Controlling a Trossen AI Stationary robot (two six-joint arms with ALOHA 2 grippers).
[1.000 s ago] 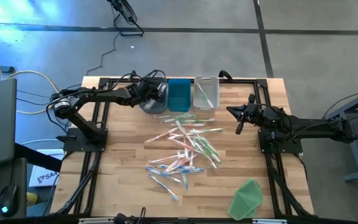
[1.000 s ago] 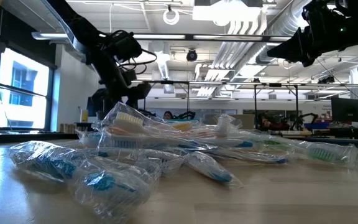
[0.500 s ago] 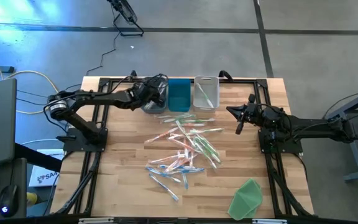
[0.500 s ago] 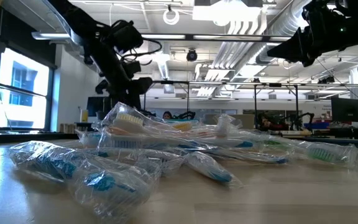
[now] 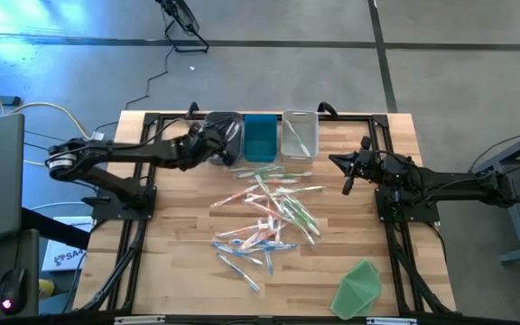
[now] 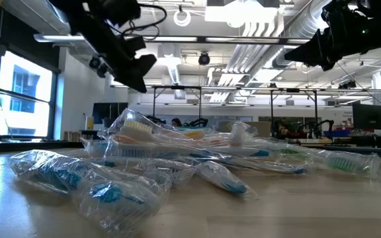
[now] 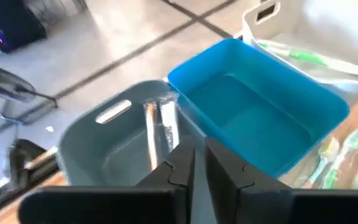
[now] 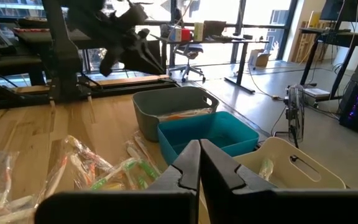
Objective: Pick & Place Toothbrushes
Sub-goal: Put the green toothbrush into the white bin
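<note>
A: High view. Where are the toothbrushes?

B: Scattered in a loose pile mid-worktop. Three bins in a row at the far edge: grey bin, blue bin, white bin. The left hand sits at the grey bin's near rim. The right hand waits well to the right of the pile. A green sheet lies at the near right corner.

A: Low view?

B: The brushes are in clear wrappers, heaped across the wood. The left hand hangs above the heap's left side, nothing visible in it. The right hand is high at upper right.

A: Left wrist view?

B: Fingers nearly pressed together, a slim gap between them, nothing gripped. Beyond them, the grey bin has two wrapped brushes inside; the blue bin is beside it, and the white bin holds a green brush.

A: Right wrist view?

B: Fingers clenched tight, holding nothing. The three bins and pile lie beyond.
</note>
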